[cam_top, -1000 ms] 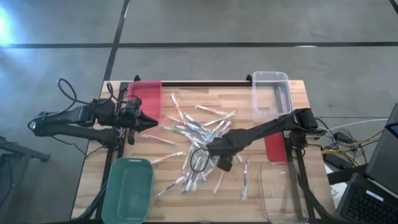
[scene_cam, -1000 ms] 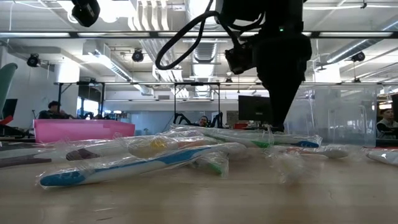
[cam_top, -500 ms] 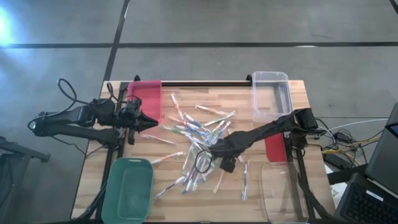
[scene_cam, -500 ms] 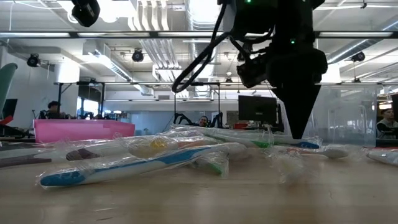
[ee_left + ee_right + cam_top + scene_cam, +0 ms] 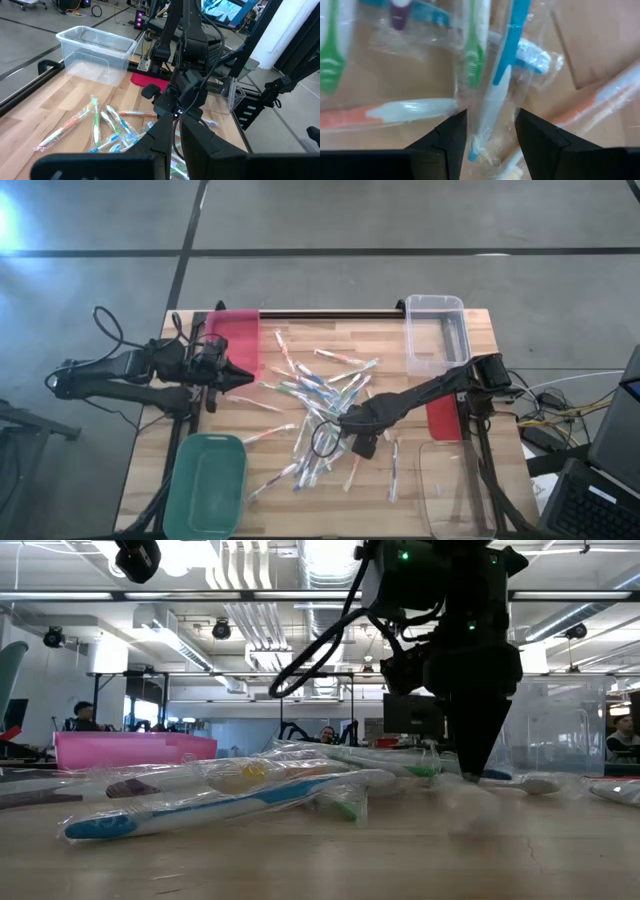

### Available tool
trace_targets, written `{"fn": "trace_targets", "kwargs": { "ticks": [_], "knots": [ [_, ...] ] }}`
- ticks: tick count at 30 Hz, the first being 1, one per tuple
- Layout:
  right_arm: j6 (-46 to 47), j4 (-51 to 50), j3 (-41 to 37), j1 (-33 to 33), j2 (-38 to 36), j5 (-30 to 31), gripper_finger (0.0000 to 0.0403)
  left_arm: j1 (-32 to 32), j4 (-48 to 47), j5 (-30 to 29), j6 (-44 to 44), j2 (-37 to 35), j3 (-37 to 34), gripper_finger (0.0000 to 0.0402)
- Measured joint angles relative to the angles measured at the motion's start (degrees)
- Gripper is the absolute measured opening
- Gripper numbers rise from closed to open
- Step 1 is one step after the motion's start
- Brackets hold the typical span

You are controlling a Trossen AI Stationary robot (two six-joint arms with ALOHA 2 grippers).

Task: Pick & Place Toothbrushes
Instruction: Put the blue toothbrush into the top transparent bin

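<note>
Several toothbrushes point(image 5: 315, 395) in clear wrappers lie scattered flat on the middle of the wooden table point(image 5: 300, 500); the low view shows them as a heap point(image 5: 250, 785). My right gripper point(image 5: 342, 426) points down into the heap's near right part, its tips at the wrappers point(image 5: 472, 772). It is open point(image 5: 491, 132). One finger stands on either side of a blue-and-white toothbrush point(image 5: 497, 95); whether they touch its wrapper I cannot tell. My left gripper point(image 5: 240, 377) waits shut above the table's left side, beside the pink bin.
A pink bin point(image 5: 235, 340) stands at the far left and a clear bin point(image 5: 435, 330) at the far right. A green bin point(image 5: 210, 485) sits near left, another clear bin point(image 5: 455, 490) near right. A red piece point(image 5: 442, 418) lies by the right arm's base.
My right gripper has come down onto the heap of toothbrushes, its fingertips sinking from above the wrappers to their level. The toothbrushes lie as before.
</note>
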Motion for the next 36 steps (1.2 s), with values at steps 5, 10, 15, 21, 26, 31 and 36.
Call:
{"fn": "trace_targets", "kwargs": {
  "ticks": [5,10,15,21,26,31,36],
  "knots": [
    [0.0,0.31,-0.65,-0.15,0.0,0.73,0.0129,0.0,0.0,0.0,0.02,0.0,0.0,0.0039],
    [-0.17,-0.05,-0.52,-0.13,0.01,0.67,0.0085,0.0,0.0,0.02,0.0,0.0,0.0,0.0039],
    [-0.67,-0.31,0.35,-0.13,0.01,0.67,0.0037,0.0,0.0,0.01,0.02,0.0,0.0,0.0039],
    [-1.33,-4.45,2.58,-0.13,-0.15,0.61,0.0019,0.0,0.0,0.01,0.01,0.0,0.01,0.0039],
    [-1.42,-10.27,5.68,-0.11,-0.7,1.94,0.0034,0.0,0.0,0.0,0.0,0.0,0.0,0.0039],
    [-2.18,-16.38,9.98,-0.09,-1.56,5.33,0.0025,-0.04,0.0,0.01,0.01,0.0,0.0,0.0039],
    [-3.43,-22.23,14.59,-0.11,-3.3,11.22,0.0026,-0.04,0.0,0.02,0.01,0.0,0.0,0.0039]
  ]
}}
